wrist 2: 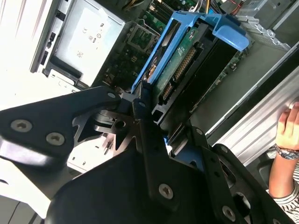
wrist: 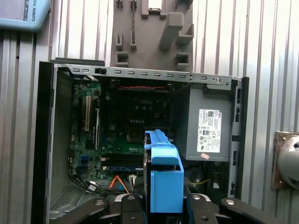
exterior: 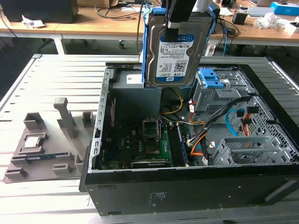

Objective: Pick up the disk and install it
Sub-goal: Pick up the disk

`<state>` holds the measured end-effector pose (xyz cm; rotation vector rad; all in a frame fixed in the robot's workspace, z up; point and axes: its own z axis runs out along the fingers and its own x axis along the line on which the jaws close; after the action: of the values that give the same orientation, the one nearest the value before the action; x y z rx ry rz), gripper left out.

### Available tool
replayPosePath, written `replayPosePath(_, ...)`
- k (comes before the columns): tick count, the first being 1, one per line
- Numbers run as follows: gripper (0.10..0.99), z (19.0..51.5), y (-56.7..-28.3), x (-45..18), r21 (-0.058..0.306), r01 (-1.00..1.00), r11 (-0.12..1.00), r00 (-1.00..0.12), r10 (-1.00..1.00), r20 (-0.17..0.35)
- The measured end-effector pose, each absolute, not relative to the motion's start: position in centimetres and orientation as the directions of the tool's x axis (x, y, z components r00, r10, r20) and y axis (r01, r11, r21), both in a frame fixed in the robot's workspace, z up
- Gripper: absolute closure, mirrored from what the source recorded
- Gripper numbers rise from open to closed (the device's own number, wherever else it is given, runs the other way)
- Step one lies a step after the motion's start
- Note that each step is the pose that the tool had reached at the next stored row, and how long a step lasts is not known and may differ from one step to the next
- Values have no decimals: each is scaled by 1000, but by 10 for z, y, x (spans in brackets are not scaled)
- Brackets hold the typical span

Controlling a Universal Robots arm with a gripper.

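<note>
Disk [exterior: 174,56] in gripper [exterior: 172,29], over PC case [exterior: 187,191]

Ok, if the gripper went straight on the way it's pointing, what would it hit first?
Probably the motherboard inside the open case, close beside the grey power supply box. The held disk would touch before the gripper itself. Depth is unclear.

The black gripper [exterior: 173,30] hid part of the flat silver disk [exterior: 155,56]. In the second wrist view the edge cut off a person's hand [wrist 2: 289,128].
</note>
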<state>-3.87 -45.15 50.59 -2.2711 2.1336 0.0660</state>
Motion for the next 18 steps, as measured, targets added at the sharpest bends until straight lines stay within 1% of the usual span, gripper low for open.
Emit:
replayPosePath(6, 718, 503, -461, -39, 11, -998, -63, 62, -997, -48)
replayPosePath(13, 718, 499, -483, -39, 11, -998, -63, 62, -997, -48)
replayPosePath(18, 718, 497, -491, -39, 11, -998, -63, 62, -997, -48)
